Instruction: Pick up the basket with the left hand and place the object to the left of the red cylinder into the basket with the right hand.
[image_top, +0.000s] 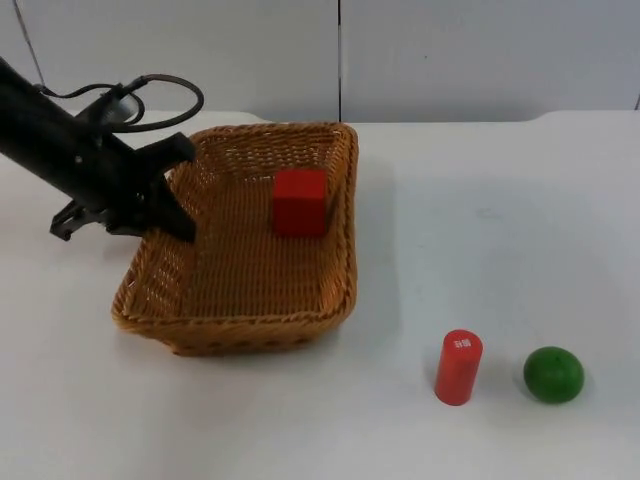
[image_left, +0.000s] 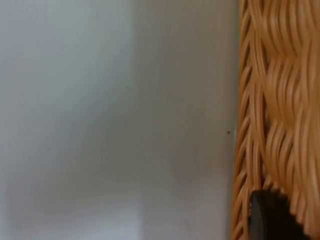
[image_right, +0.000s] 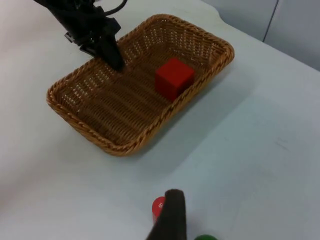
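Note:
The wicker basket (image_top: 330, 200) rests on the white table left of centre, with a red cube (image_top: 299, 202) lying in its far right part. My left gripper (image_top: 172, 215) is at the basket's left rim, one finger inside the wall, shut on the rim. In the left wrist view the woven wall (image_left: 280, 100) runs beside a black fingertip (image_left: 270, 217). The red cylinder (image_top: 458, 367) stands upright at the front right. The right wrist view looks down from above the cylinder (image_right: 158, 206) onto the basket (image_right: 80, 115) and cube (image_right: 173, 77), with one of the right gripper's fingertips (image_right: 172, 215) in front.
A green ball (image_top: 553, 374) lies just right of the red cylinder, near the table's front edge. The grey partition wall (image_top: 450, 60) closes off the table at the back.

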